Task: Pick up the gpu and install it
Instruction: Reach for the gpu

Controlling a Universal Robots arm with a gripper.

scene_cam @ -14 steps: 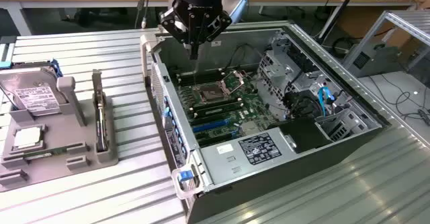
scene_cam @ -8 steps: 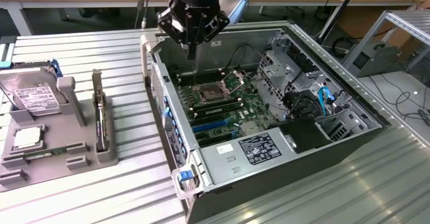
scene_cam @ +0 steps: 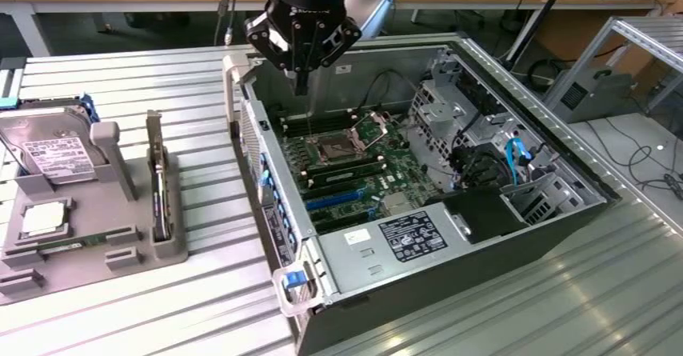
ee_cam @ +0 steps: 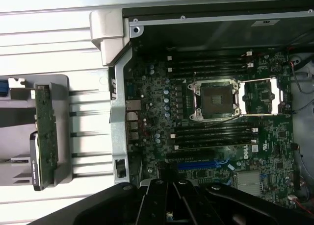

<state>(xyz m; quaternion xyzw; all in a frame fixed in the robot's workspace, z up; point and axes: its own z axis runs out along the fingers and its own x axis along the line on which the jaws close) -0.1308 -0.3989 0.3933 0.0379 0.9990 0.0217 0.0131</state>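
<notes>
The gpu (scene_cam: 159,186) is a thin dark card standing on its edge in a slot of the grey holder (scene_cam: 107,252), at the exterior view's left, its metal bracket at the far end. In the wrist view the gpu (ee_cam: 47,132) appears edge-on in the same holder (ee_cam: 64,95). My gripper (scene_cam: 303,86) hangs over the left end of the open computer case (scene_cam: 248,92), well apart from the card. Its fingers are shut with nothing between them. The wrist view has the gripper (ee_cam: 171,203) above the motherboard (ee_cam: 152,112), near the blue slots (ee_cam: 196,164).
A silver hard drive (scene_cam: 45,150), a square chip (scene_cam: 43,218) and a small memory stick (scene_cam: 66,246) also sit in the holder. Inside the case are the CPU socket (scene_cam: 339,142), blue slots (scene_cam: 339,199), a power supply (scene_cam: 411,234) and cables (scene_cam: 513,158).
</notes>
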